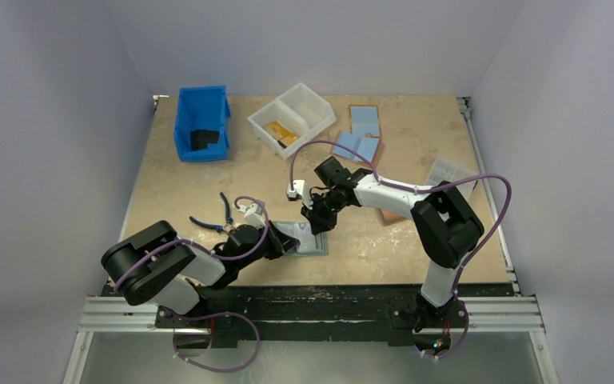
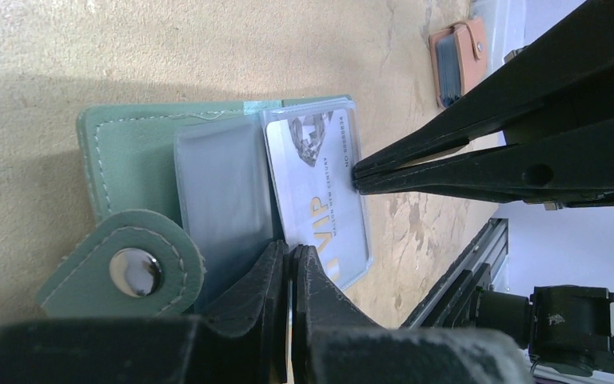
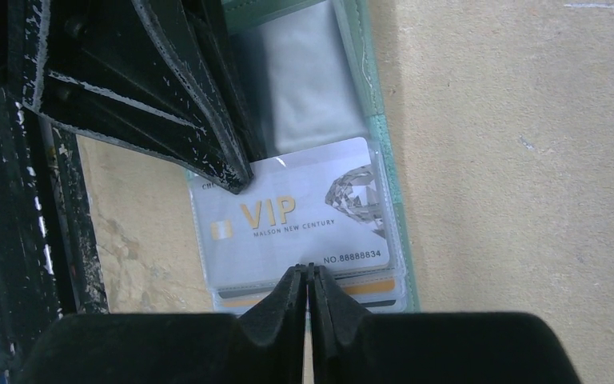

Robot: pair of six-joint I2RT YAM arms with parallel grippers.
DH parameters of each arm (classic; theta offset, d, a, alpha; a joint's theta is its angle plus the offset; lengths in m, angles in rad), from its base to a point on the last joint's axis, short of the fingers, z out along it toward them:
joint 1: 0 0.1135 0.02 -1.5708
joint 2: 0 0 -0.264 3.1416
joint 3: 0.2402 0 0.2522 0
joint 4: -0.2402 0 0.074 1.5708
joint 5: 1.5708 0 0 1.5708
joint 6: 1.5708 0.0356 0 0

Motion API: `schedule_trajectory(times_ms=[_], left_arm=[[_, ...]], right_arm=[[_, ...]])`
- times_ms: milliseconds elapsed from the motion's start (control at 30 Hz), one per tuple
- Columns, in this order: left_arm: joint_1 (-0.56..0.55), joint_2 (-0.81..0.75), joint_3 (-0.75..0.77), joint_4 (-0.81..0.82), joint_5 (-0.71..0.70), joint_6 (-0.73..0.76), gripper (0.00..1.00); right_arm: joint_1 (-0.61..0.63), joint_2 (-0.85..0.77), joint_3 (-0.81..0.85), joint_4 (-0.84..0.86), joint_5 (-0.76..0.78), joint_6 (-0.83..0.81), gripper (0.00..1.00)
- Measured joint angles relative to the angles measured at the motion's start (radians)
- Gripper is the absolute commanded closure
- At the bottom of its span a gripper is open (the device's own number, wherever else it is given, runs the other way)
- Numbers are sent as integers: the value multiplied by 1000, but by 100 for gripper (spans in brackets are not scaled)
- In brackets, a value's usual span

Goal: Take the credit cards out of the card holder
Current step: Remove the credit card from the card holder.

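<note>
Barely parted, my right gripper (image 3: 308, 272) meets the card (image 3: 288, 228) edge, grip unclear; closed left gripper (image 2: 291, 254) pins holder (image 2: 136, 152); next, pinch and pull

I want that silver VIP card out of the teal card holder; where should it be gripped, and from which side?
Pinch the VIP card on its free long edge by the number, coming in low from the side away from the card holder's cover. It lies flat in a clear sleeve, so probably only that edge offers purchase.
</note>
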Motion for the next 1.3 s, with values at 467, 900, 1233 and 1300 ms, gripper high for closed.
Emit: schedule_trajectory(times_ms=[467, 900, 1233, 1300], left_arm=[[41, 53, -68, 148, 58, -121, 100], [86, 196, -111, 377, 141, -183, 100], [129, 176, -113, 349, 201, -181, 100], [135, 179, -113, 349, 212, -181, 100]], right_arm=[[6, 8, 1, 16, -10, -2, 81], [6, 15, 3, 20, -16, 3, 83], [11, 23, 9, 24, -16, 15, 83], [11, 24, 11, 23, -17, 17, 83]])
